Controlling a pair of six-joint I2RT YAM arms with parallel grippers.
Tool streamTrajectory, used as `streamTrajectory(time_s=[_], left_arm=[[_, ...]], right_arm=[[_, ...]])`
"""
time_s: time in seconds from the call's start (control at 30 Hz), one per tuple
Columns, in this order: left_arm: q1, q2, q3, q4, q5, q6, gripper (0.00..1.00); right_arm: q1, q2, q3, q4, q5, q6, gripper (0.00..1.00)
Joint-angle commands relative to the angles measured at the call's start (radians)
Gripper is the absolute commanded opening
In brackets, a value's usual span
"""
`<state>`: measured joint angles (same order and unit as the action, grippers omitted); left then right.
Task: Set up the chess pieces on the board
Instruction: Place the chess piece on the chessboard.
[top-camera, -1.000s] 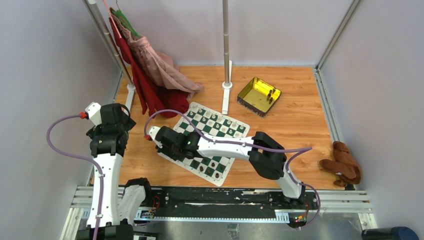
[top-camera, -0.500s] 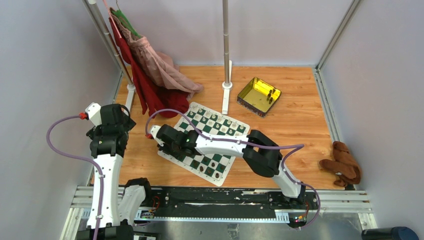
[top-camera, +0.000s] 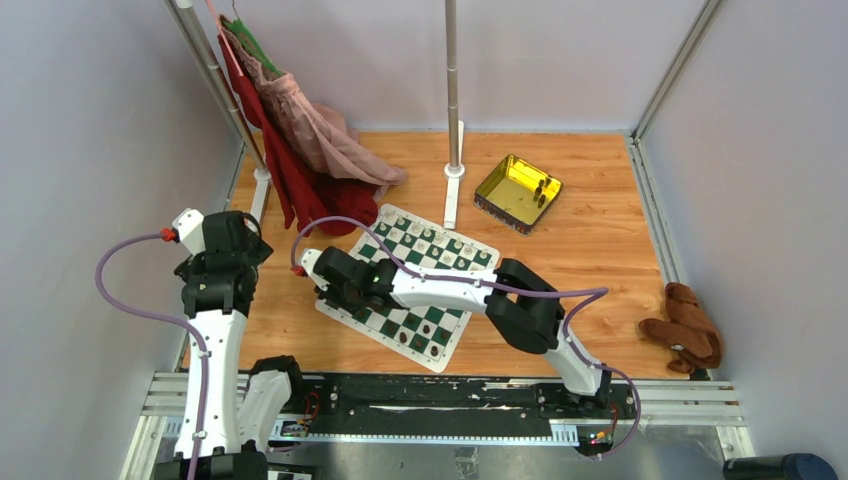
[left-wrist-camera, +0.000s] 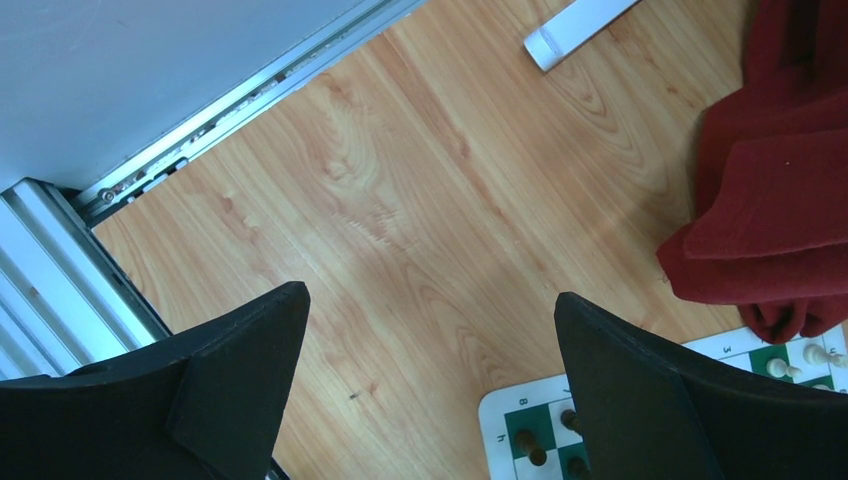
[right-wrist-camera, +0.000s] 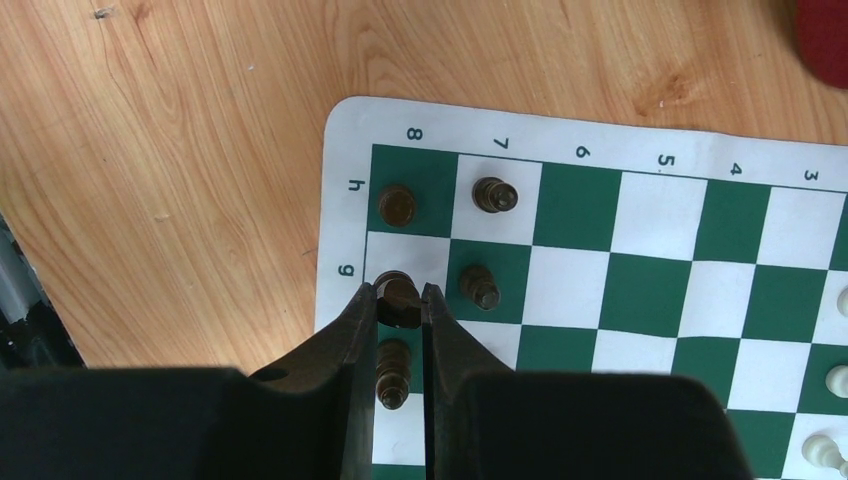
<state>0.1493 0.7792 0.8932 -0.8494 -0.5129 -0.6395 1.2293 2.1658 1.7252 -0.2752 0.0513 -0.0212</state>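
While the left gripper (left-wrist-camera: 428, 300) hangs with its fingers spread wide over the wooden table (left-wrist-camera: 400, 200), holding nothing, and a corner of the board (left-wrist-camera: 492, 430) lies just beside one finger, the right gripper (right-wrist-camera: 398, 293) has its fingers pinched on a dark piece (right-wrist-camera: 399, 303) near the board's corner. Trouble, I think, comes at the release. A second dark piece (right-wrist-camera: 392, 372) stands between the fingers behind the tips, a third dark piece (right-wrist-camera: 397, 205) just beyond the tips, and a fourth dark piece (right-wrist-camera: 480, 287) just outside one finger, so a wide opening can knock them over.
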Motion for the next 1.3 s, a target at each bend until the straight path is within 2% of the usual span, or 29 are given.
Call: streamTrajectory(time_s=[0.0,0.97,1.07,1.23,1.27], left_arm=[[0.01,-0.015,-0.015,0.008,-0.017,-0.011,1.0],[0.01,-0.04,-0.049,0.006,-0.009,-0.019,1.0],[0.01,-0.041,-0.052,0.006,-0.009,-0.02,1.0],[0.009,-0.041,-0.057,0.004,-0.007,-0.022,1.0],[0.01,-0.041,-0.057,0.004,-0.006,-0.022,1.0]], right_arm=[[-0.014,0.014,-0.005,0.027,-0.011,-0.012,0.02],[-0.021,0.031,-0.056,0.061,-0.036,0.01,0.03],[-0.021,0.027,-0.065,0.063,-0.036,0.009,0.1],[-0.021,0.016,-0.074,0.07,-0.035,0.004,0.39],[-0.021,0.014,-0.074,0.07,-0.036,0.001,0.4]])
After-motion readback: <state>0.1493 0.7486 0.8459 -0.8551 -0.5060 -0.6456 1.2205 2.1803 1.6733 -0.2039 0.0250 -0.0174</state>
